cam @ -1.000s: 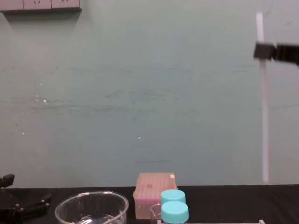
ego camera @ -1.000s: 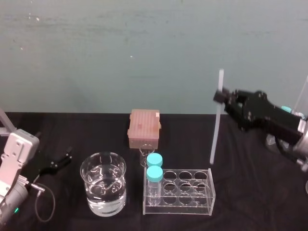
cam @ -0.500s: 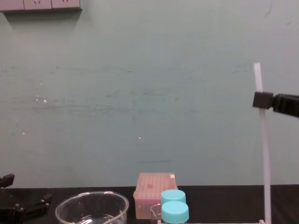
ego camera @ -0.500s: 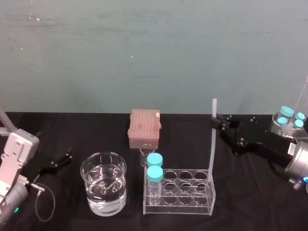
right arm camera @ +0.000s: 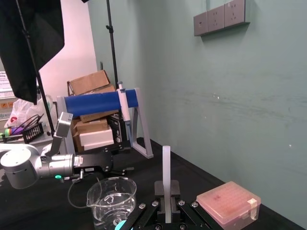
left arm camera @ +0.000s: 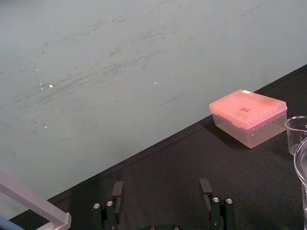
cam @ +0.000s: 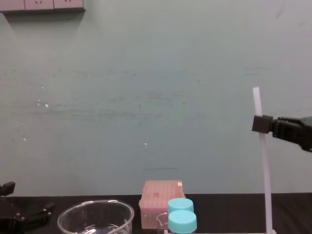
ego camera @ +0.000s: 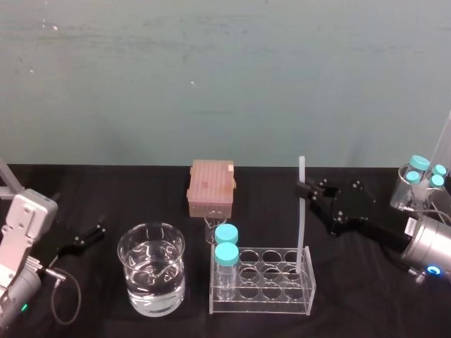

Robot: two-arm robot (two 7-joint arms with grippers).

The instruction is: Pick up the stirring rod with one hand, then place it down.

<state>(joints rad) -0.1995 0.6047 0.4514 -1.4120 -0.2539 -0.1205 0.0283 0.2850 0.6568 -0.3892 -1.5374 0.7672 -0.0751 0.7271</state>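
1. My black, blocky right hand (ego camera: 304,188) reaches in from the right, its jaws pinching the long, thin white stirring rod (ego camera: 304,225) near its top.
2. The rod stands upright, its lower end at the right end of the clear plastic tube rack (ego camera: 262,301) on the black counter (ego camera: 366,303).
3. Two blue-capped bottles (ego camera: 226,253) stand at the rack's left end, and a glass beaker of water (ego camera: 151,278) sits to the rack's left.
4. My left hand (ego camera: 83,239) rests at the left edge of the counter, jaws spread and holding nothing.
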